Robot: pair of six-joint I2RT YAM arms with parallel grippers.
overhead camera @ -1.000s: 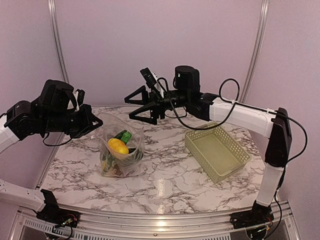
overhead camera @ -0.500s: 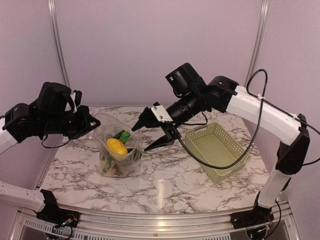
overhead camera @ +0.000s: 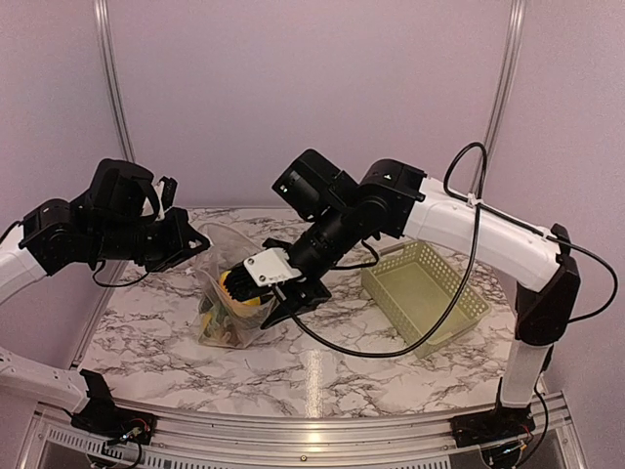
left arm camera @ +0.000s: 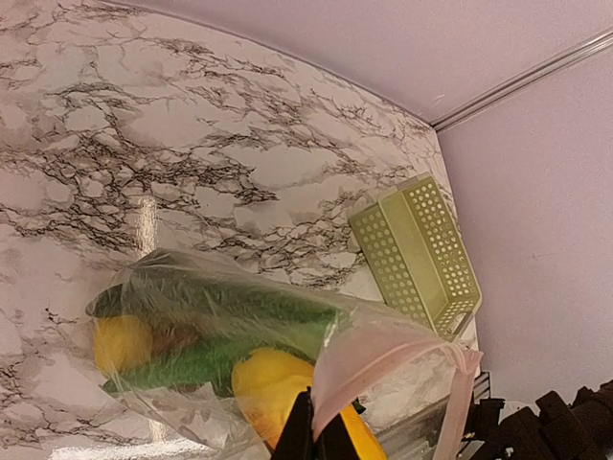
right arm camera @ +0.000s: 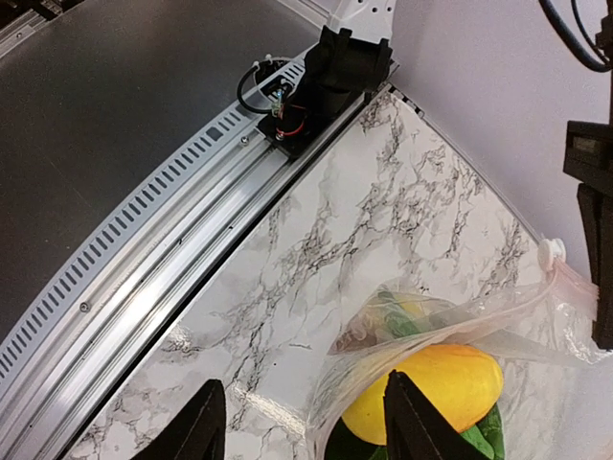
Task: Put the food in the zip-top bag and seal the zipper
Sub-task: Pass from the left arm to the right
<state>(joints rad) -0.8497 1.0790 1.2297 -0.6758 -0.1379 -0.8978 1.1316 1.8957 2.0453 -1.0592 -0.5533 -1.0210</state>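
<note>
The zip-top bag (overhead camera: 223, 327) stands on the marble table, with the food inside: a yellow oblong piece (right arm camera: 431, 388), a green leafy vegetable (left arm camera: 220, 326) and a yellow round fruit (left arm camera: 120, 340). My left gripper (left arm camera: 316, 426) is shut on the bag's top edge, holding it up at the far-left side (overhead camera: 193, 242). The pinkish zipper (left arm camera: 402, 347) runs along that edge, with its small white slider tab (right arm camera: 548, 251) near the left gripper. My right gripper (right arm camera: 306, 431) is open at the bag's right side (overhead camera: 262, 298), and the bag's near edge lies between its fingers.
A pale green lattice basket (overhead camera: 425, 293) sits on the table to the right of the bag, also in the left wrist view (left arm camera: 417, 254). The table's metal front rail (right arm camera: 172, 220) runs along the near edge. The right arm's black cable (overhead camera: 391, 342) loops over the table.
The right arm has swung down and left from above the table to the bag's right side, and its jaws have narrowed. The left gripper has kept its hold on the bag's edge.
</note>
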